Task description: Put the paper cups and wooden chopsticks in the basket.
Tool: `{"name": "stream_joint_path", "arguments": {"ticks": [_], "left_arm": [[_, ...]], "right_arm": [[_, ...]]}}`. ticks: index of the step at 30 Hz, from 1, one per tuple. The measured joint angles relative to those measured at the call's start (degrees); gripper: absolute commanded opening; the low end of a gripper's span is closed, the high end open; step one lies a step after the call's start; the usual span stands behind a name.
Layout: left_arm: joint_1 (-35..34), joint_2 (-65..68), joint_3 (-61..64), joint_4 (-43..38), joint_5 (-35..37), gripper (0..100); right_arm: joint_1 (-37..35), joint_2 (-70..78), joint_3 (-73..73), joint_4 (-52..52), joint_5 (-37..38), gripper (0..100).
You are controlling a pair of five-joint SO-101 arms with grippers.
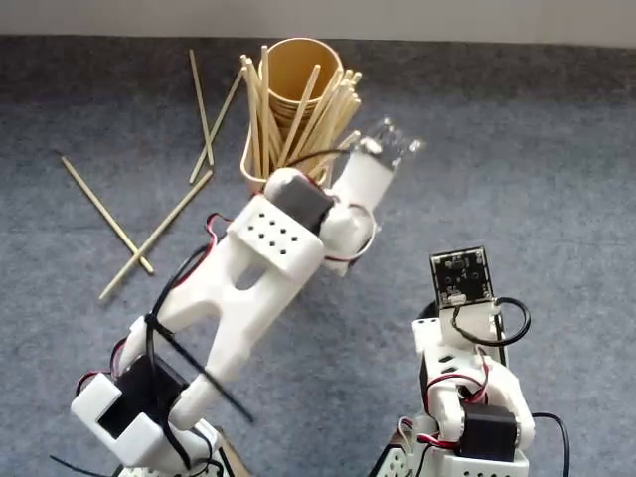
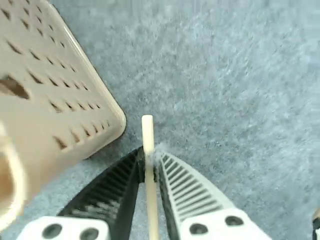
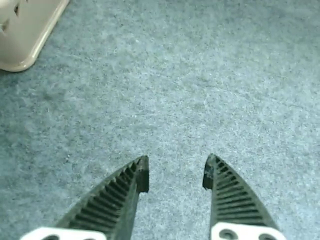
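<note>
A tan perforated basket at the back of the grey carpet holds a paper cup and a bundle of wooden chopsticks. Just right of the basket is my left gripper, shut on one chopstick that stands up between its fingertips; the basket's wall is close beside it. Several loose chopsticks lie on the carpet left of the basket. My right gripper hangs open over bare carpet, with nothing between its fingers and a basket corner farther off.
The right arm is folded back near the front edge, right of the left arm's long white link. Grey carpet lies open to the right of the basket and in front of it.
</note>
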State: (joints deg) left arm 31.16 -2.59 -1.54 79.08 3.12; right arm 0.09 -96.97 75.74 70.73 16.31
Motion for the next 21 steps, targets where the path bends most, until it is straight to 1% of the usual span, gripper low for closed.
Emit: {"name": "stream_joint_path", "arguments": {"ticks": [3,8,12,14,16,19,21], "left_arm": [[0.0,0.0,-9.85,1.93,-0.53,0],[0.0,0.0,-27.78,2.11,-5.63,0],[0.0,0.0,-42.81,2.02,-6.33,0],[-0.35,0.09,-49.93,0.09,-6.51,0],[-2.37,0.26,-55.3,-3.52,-6.51,0],[-6.42,0.18,-57.23,-10.11,-6.42,0],[-8.7,0.18,-55.91,-13.63,-4.31,0]], "right_arm": [[0.0,0.0,0.0,0.0,0.0,18.7],[0.0,0.0,0.09,0.0,0.0,18.7],[0.0,0.0,0.09,0.0,0.0,18.7],[0.0,0.0,0.09,0.0,0.0,18.7],[0.0,0.0,0.09,0.0,0.0,18.7],[0.0,0.0,0.09,0.0,0.0,18.7],[0.0,0.0,0.09,0.0,0.0,18.7]]}}
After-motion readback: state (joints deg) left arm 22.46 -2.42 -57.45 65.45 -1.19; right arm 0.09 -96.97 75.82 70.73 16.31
